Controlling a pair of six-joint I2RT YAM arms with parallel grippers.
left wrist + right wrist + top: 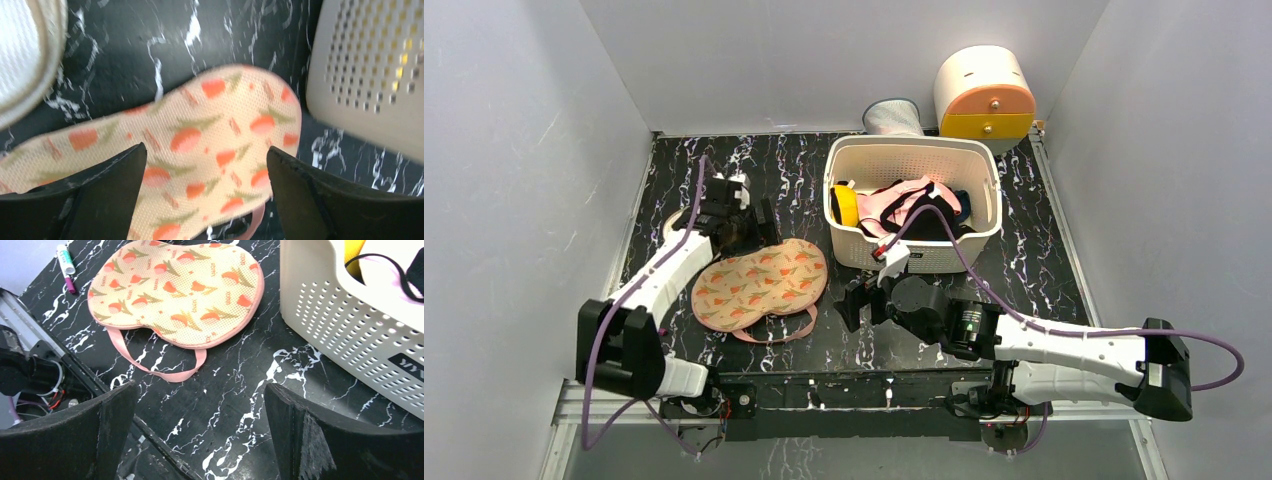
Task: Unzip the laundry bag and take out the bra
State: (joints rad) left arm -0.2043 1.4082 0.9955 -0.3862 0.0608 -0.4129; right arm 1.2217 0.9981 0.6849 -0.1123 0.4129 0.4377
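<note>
Right, the laundry bag [760,282] lies flat on the table [1044,260] just to the left-arm side of the basket [914,255], one lobe near the basket wall, and it looks shut all the way round. You get no sight of the bra; my guess is it sits inside, which would account for the bag's slight plumpness.

Expect this to handle soft and light. It is thin mesh fabric over padding, it gives no stiffness to push against, and it is likely to skate on that glossy top if you tug with one arm only. I cannot pick out the zip pull in any view, so hunt for it along the pink edging [261,287]. Pin the rim with one arm and draw the pull with the other. The strap loop [150,365], trailing from the edge on the side away from the basket's back, is an easy pinch but will only drag the whole bag.

Your left gripper [207,160] hovers with jaws spread wide over the back edge of the lobe nearer the basket, holding nothing. Your right gripper [200,405] hangs in front of the basket's near wall, jaws equally wide and empty, well apart from the bag. A marker pen [66,265] lies beyond the bag, far from the basket.
</note>
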